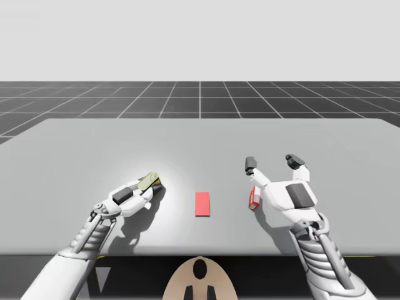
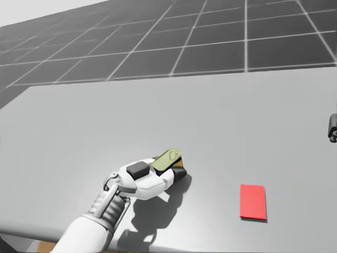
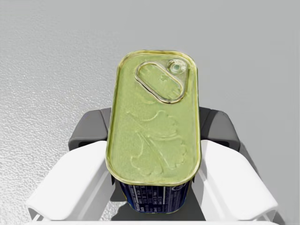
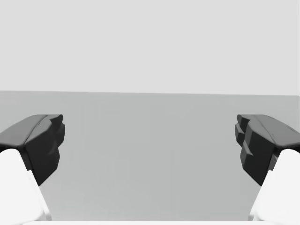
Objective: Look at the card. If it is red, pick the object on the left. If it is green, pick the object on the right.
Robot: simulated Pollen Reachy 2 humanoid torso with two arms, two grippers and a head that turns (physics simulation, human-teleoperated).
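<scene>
Bright, even light; soft dark shadows on table toward near edge; pale bright patch around green can.

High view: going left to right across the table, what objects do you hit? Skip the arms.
green-lidded can → red card → small red box

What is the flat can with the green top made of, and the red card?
The flat can looks like metal: its yellow-green lid has a stamped raised pattern, a pull ring and a rolled rim, with a soft sheen. The red card looks like thin paper or plastic, flat and matte; which one I cannot tell.
</scene>
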